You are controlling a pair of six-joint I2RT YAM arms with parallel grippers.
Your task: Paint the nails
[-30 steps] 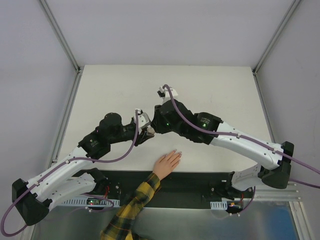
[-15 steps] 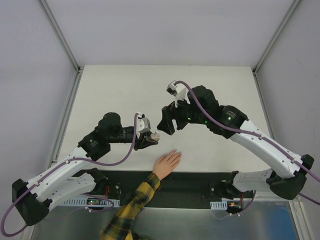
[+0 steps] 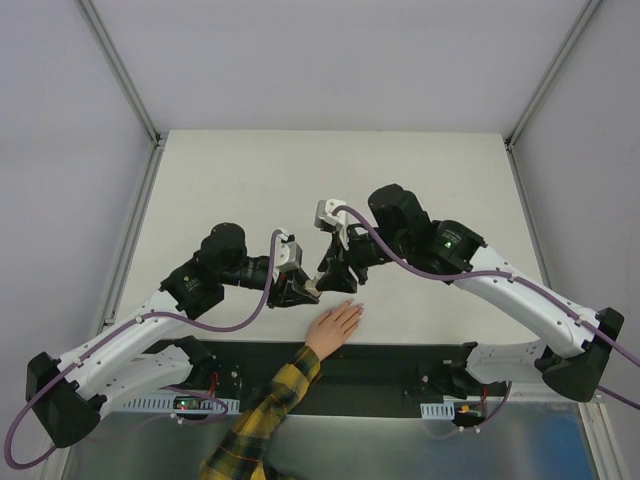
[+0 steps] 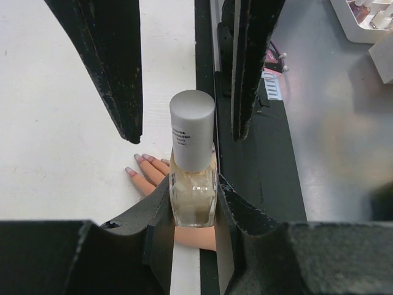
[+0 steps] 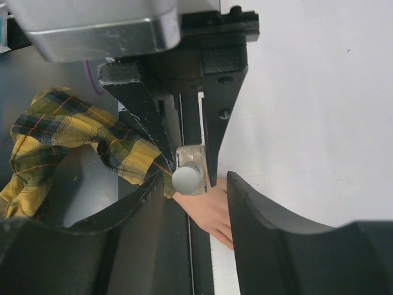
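Note:
My left gripper (image 3: 300, 290) is shut on a small beige nail-polish bottle (image 4: 193, 190) with a grey cap (image 4: 192, 126), held upright above a human hand (image 3: 333, 327). The hand lies flat at the table's near edge, with a yellow-and-black plaid sleeve (image 5: 58, 126). Its pinkish-lilac nails (image 4: 139, 158) show left of the bottle in the left wrist view. My right gripper (image 3: 335, 273) is open. Its fingers (image 4: 107, 67) straddle the cap on both sides without touching it. In the right wrist view the cap (image 5: 188, 178) sits between my open right gripper (image 5: 193, 179) fingers.
A black strip (image 3: 400, 365) runs along the table's near edge under the wrist. A white tray (image 4: 362, 18) with small bottles stands on the metal surface beyond the table edge. White table surface (image 3: 250, 180) stretches behind the arms.
The right gripper pulled back from the left gripper, then came down again with its open fingers around the bottle's cap. The left gripper carried the bottle a little nearer the hand.

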